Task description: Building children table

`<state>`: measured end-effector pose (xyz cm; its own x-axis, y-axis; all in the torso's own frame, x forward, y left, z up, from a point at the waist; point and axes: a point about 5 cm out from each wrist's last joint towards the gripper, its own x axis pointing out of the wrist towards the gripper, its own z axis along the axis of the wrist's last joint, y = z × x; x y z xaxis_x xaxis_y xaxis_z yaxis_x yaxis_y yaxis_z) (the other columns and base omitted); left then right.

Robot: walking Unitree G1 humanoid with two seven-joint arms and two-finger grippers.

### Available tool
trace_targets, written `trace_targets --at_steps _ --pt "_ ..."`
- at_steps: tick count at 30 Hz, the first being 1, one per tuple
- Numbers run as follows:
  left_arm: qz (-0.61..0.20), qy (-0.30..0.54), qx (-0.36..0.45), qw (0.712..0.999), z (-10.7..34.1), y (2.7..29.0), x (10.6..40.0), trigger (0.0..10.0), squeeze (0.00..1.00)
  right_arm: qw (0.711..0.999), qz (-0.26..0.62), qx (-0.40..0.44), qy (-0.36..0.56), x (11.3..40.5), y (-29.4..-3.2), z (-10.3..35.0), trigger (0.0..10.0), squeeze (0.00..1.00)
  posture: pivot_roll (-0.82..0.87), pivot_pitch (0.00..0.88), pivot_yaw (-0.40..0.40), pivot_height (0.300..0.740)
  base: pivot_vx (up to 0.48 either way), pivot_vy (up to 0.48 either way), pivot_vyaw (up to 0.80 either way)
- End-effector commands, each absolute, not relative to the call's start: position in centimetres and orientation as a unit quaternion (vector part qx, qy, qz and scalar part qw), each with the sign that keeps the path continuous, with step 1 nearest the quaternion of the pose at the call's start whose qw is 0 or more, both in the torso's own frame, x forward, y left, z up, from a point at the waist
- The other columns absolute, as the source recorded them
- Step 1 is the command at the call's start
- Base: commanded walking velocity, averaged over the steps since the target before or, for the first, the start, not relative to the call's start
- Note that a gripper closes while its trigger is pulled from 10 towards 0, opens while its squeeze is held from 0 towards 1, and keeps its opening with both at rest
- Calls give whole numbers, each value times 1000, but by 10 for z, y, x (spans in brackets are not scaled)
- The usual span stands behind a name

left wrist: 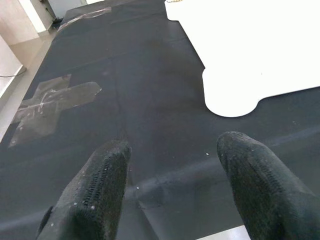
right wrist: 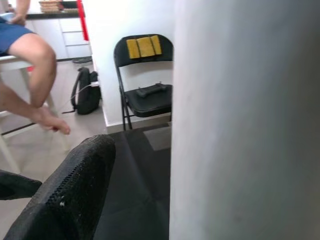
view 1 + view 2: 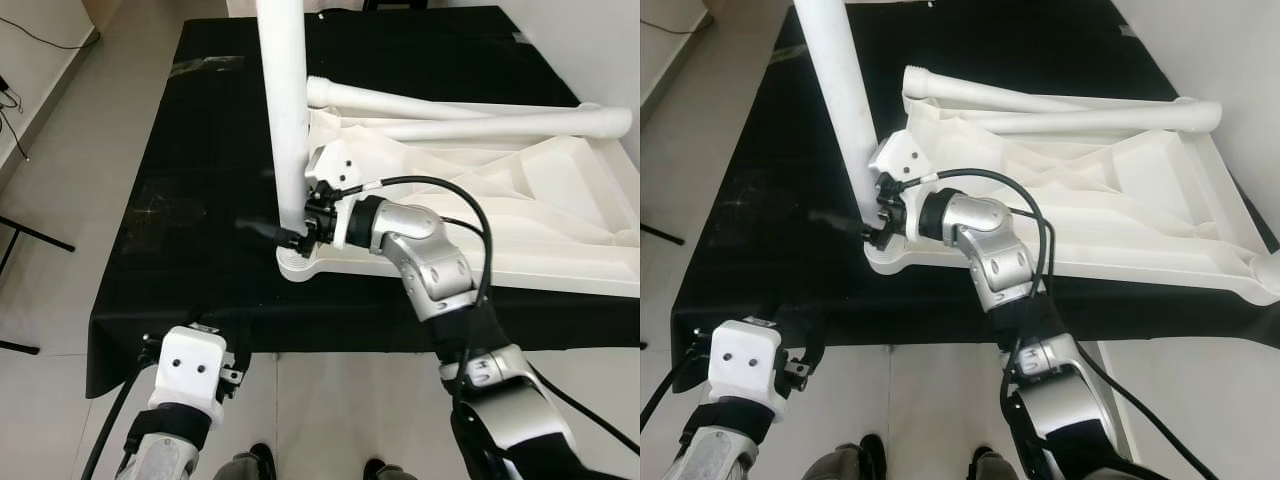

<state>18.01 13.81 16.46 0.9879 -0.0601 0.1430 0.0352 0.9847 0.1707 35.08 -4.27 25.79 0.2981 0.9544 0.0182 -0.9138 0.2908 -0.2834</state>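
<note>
left gripper (image 1: 170, 195): hangs low at the near edge of the black mat, fingers (image 1: 90, 195) spread apart with nothing between them, pointing out over the mat toward the tabletop's rounded corner

black mat (image 3: 200, 180): covers the work surface on the pale tiled floor, and there's a cross of clear tape (image 1: 52, 102) stuck on it off to the left

right arm (image 3: 430, 265): silver, bent at the elbow, reaching in from the right across the near rim of the tabletop, with a black cable looping over it

right gripper (image 3: 295, 235): right at the base of the standing leg, fingers either side of it and open around it; in the wrist view one black finger (image 2: 65, 195) sits beside the leg's white surface

standing leg (image 3: 285, 110): white round post, upright in the near-left corner of the tabletop, its top runs out of the picture

tabletop (image 3: 520, 200): white plastic, lying upside down on the mat so you see the ribbed underside, near-left corner rounded

loose legs (image 3: 480, 118): two more white posts lying across the far part of the tabletop, angled toward each other

folding chair (image 2: 145, 85): black, way back against the wall, yellow blocks on its backrest

person (image 2: 30, 75): bare legs, sitting off in the background of the right wrist view
</note>
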Motion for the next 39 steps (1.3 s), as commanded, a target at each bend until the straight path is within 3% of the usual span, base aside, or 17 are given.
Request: trace_targets --at_steps 1,3,4,9,16,22,23,24,25,26,27,30,36,37,38,39 --pt "-22 -64 88 994 159 137 178 10000 0 781 606 -112 -99 349 -37 260 10000 0 61 248 -4 740 0 0 0" --pt "-22 -64 88 994 159 137 178 10000 0 774 617 -101 -99 351 -36 265 10000 0 53 249 -9 740 0 0 0" --pt "-22 -65 87 994 159 136 178 10000 0 764 630 -91 -102 354 -34 269 0 0 51 248 -9 740 0 0 0" --pt "-23 -66 83 994 158 134 178 10000 0 745 653 -87 -105 359 -35 275 0 0 40 251 -12 740 0 0 0" --pt "-22 -67 80 994 158 133 179 10000 0 763 633 -71 -112 363 -46 275 0 0 25 255 -13 740 0 0 0" --pt "-23 -69 78 994 158 133 180 10000 0 845 525 -47 -93 365 -70 255 0 0 3 263 -19 740 0 0 0" --pt "-23 -69 78 994 158 133 181 10000 0 884 463 -30 -65 363 -72 241 0 0 3 265 -23 740 0 0 0" --pt "-23 -69 78 994 158 133 181 10000 0 884 463 -30 -65 363 -72 241 0 0 3 265 -23 740 0 0 0" --pt "-23 -70 79 994 158 134 181 10000 0 938 345 -35 -31 361 -76 222 0 0 -6 270 -23 740 0 0 0" --pt "-21 -70 79 994 159 135 181 10000 0 956 292 -21 26 341 -69 192 0 0 -13 266 -14 740 0 0 0" --pt "-20 -72 82 994 160 135 182 10000 0 963 264 -28 46 324 -63 176 0 0 -10 270 -13 740 0 0 0" --pt "-20 -72 82 994 159 135 183 10000 0 958 279 -22 59 306 -46 163 0 0 -6 268 -9 740 0 0 0" --pt "-19 -71 85 994 157 137 185 10000 0 956 290 -22 41 316 -33 171 0 0 -7 248 -8 740 0 0 0" --pt "-18 -71 85 994 157 138 186 10000 0 954 297 -20 40 318 -30 173 4549 0 -6 245 -14 740 0 0 0" --pt "-17 -71 85 994 157 138 187 10000 0 952 301 -18 40 320 -29 174 4549 0 -4 243 -15 740 0 0 0" --pt "-14 -72 86 994 157 139 187 10000 0 950 310 -15 34 321 -28 177 10000 0 -1 240 -16 740 0 0 0"
